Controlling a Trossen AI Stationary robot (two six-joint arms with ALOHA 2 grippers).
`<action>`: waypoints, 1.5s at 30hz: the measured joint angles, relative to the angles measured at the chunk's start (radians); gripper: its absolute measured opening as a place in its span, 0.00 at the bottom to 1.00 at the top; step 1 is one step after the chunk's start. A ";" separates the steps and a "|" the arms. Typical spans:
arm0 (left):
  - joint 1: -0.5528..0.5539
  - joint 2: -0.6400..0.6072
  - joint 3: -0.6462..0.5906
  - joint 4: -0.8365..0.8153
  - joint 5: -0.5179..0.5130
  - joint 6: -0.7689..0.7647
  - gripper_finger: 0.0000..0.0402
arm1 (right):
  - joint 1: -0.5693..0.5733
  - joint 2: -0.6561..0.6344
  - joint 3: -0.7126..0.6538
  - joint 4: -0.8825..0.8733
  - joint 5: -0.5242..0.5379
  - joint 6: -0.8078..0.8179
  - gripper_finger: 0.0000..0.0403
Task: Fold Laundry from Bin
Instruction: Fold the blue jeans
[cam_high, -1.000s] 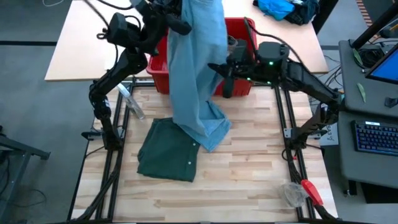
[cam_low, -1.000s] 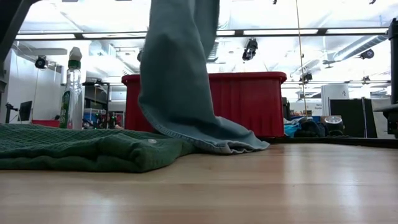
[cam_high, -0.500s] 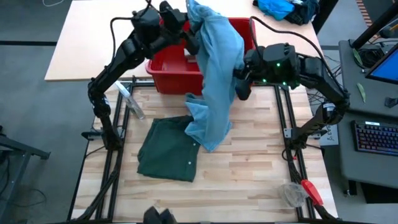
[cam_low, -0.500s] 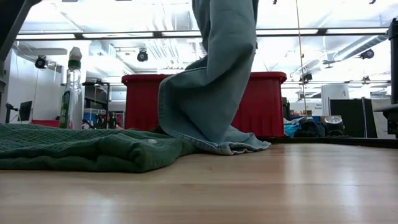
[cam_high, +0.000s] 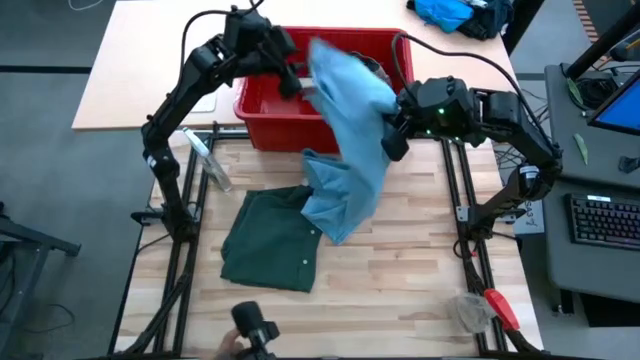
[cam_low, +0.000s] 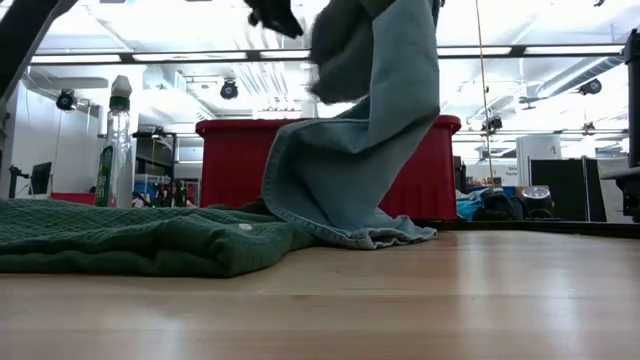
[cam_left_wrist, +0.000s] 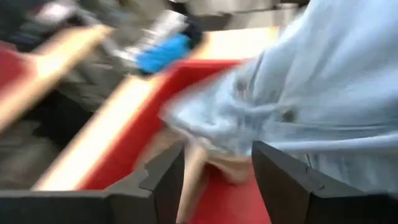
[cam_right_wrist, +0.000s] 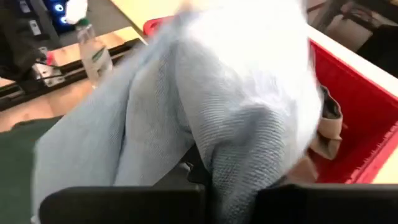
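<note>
Right tool (cam_high: 388, 140) clamps denim trousers (cam_high: 350, 150) beside bin (cam_high: 262, 132) rim; left tool (cam_left_wrist: 217, 180) apart.

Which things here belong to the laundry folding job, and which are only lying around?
Belong to the job:
- jeans
- green shorts
- red bin
- khaki piece

Lying about:
- plastic bottle
- blue cloth heap
- red-handled tool

Your light wooden counter (cam_high: 400, 280) carries the red bin (cam_high: 262, 112) at its far edge, the dark green shorts (cam_high: 268, 242) lying flat near the middle, a clear bottle (cam_high: 212, 166) standing beside its left rail, and the light blue trousers' (cam_high: 335, 210) lower end draped on the shorts.
</note>
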 joint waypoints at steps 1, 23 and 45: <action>0.009 0.005 0.000 -0.013 0.062 -0.014 0.44 | 0.000 0.002 0.000 0.002 -0.004 0.000 0.03; -0.215 0.012 -0.284 -0.132 0.529 -0.269 0.67 | -0.006 0.085 -0.002 -0.042 0.098 0.028 0.03; -0.394 -0.341 -1.600 1.880 0.257 -0.987 0.67 | 0.003 0.084 -0.229 0.079 0.099 0.043 0.03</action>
